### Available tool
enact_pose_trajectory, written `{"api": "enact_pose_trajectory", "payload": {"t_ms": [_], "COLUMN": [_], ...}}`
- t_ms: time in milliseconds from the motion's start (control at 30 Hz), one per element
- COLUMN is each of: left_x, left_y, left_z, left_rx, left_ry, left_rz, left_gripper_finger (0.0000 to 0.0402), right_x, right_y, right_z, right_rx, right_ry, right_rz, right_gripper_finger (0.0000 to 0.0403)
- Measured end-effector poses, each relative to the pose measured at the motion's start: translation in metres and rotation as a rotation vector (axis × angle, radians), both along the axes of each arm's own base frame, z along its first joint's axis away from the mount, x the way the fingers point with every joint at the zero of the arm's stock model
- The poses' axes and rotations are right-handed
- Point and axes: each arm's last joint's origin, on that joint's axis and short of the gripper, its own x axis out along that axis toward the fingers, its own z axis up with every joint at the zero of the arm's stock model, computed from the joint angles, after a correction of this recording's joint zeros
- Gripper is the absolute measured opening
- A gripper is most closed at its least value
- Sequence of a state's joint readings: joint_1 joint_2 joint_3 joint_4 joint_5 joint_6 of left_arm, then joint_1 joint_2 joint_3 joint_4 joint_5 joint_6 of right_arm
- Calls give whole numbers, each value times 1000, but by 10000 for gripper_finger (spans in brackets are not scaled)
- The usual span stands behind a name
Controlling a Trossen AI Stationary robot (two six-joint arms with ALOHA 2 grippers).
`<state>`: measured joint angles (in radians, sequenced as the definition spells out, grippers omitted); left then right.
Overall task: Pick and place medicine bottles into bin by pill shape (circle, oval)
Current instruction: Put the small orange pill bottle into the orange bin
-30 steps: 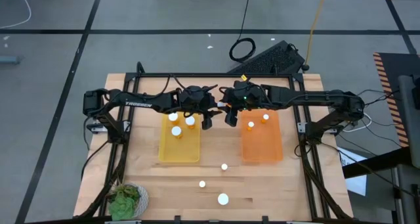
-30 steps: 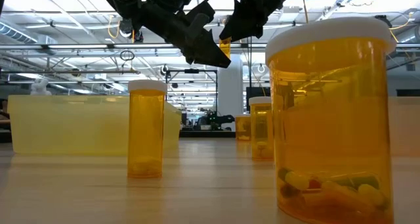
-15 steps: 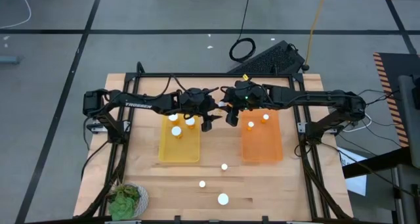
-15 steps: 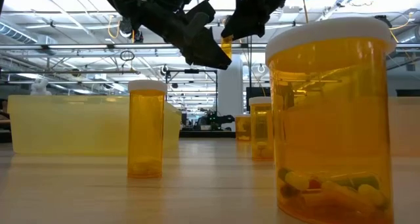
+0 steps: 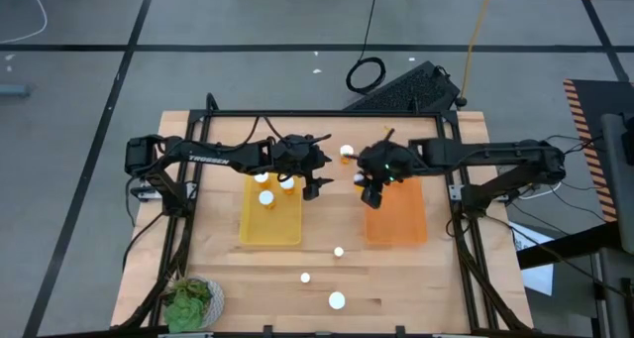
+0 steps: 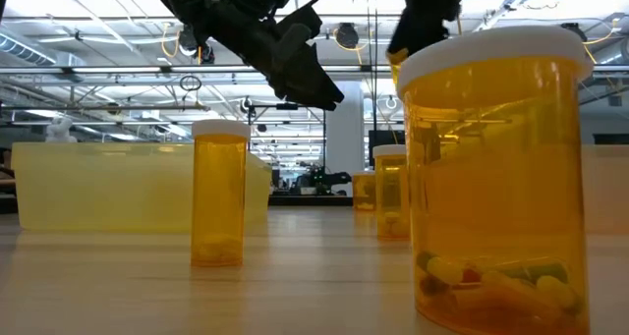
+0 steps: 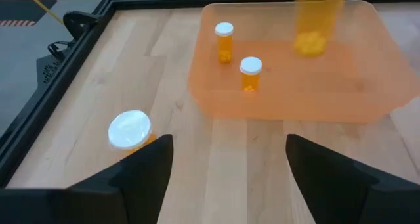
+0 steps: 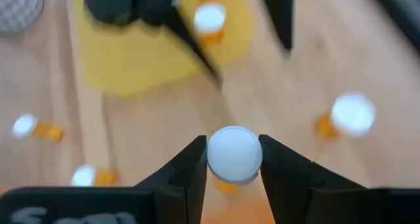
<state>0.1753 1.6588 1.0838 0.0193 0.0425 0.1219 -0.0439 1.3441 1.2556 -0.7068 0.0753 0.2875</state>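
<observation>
- The right gripper (image 8: 233, 178) is pinching a white-capped medicine bottle (image 8: 234, 154) between its two fingers, the cap sitting snugly between the dark pads; in the high view this gripper (image 5: 372, 189) is hanging over the inner edge of the orange tray (image 5: 401, 219).
- The left gripper (image 7: 230, 165) is standing with its fingers spread wide and nothing between them; in the high view it (image 5: 315, 179) is hovering over the bare wood between the two trays, just beside the yellow tray (image 5: 269, 224).
- In the left wrist view, two small capped bottles (image 7: 224, 41) (image 7: 250, 73) are standing upright inside the orange tray (image 7: 289, 99), and a blurred amber bottle (image 7: 315, 20) is showing above the tray's far part.
- A lone wide-capped bottle (image 5: 346, 154) is standing on the table (image 5: 198, 269) near the far edge, between the two grippers; the left wrist view is showing it (image 7: 130, 129) close by the left finger.
- Three bottles are standing in the far half of the yellow tray: (image 5: 262, 177), (image 5: 287, 182) and (image 5: 266, 198).
- Three more bottles are waiting on the near part of the table, well apart from the trays: (image 5: 339, 251), (image 5: 305, 277) and the wider-capped one (image 5: 337, 300).
- In the low view that wide bottle (image 6: 496, 178) is filling the right side, with oval capsules lying at its bottom, and a slimmer bottle (image 6: 218, 193) is standing to its left.
- A green leafy plant in a grey-white woven pot is sitting at the near left corner of the table.
</observation>
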Motion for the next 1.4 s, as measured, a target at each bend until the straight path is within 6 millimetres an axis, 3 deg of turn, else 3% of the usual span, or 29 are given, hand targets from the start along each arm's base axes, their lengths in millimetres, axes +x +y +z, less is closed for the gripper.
{"api": "enact_pose_trajectory", "payload": {"t_ms": [333, 733, 1067, 1400], "left_x": [0, 1, 1, 1], "left_y": [-1, -8, -7, -7], "left_z": [0, 0, 0, 0], "left_rx": [-10, -9, -11, -12], "left_ry": [-3, -4, -4, -5], "left_rz": [4, -14, -13, -12], "left_gripper_finger": [301, 301, 301, 301], "right_x": [-46, -102, -115, -123], "right_y": [26, 35, 34, 32], "right_z": [-38, -91, -121, -142], "right_rx": [142, 77, -49, -64], "right_ry": [52, 43, 59, 103], "right_rz": [-90, -212, -206, -203], "right_gripper_finger": [119, 119, 119, 119]}}
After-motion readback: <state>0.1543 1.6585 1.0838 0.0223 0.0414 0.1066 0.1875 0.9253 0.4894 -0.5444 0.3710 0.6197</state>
